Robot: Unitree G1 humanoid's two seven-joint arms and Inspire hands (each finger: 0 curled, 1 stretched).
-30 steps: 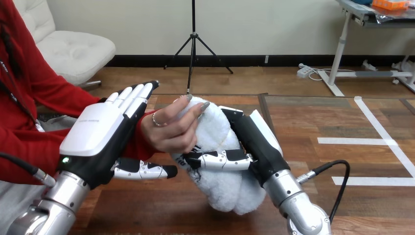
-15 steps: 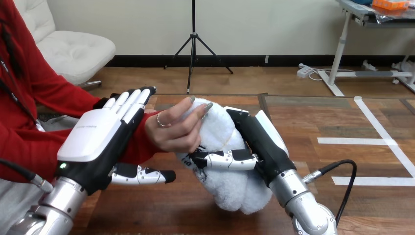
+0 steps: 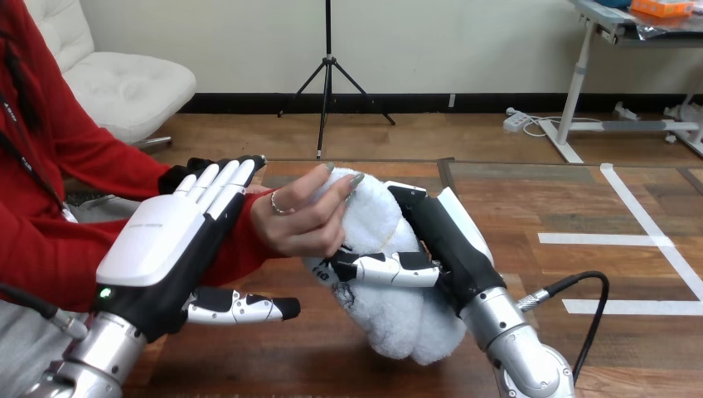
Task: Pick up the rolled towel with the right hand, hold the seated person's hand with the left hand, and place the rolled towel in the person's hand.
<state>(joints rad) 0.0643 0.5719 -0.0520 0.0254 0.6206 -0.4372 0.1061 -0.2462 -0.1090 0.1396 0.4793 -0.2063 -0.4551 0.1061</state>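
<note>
Holding the rolled towel over the table, your right hand has its thumb across the front and its fingers behind. The person's hand rests on the towel's top. Your left hand is open, fingers straight, beside the person's wrist.

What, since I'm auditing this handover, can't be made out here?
Head view:
- Contact between the left robot hand and the person's forearm: hidden by that robot hand's own back.
- Fingers of the right robot hand: behind the rolled towel.
- Palm of the person's hand: turned toward the towel.
</note>
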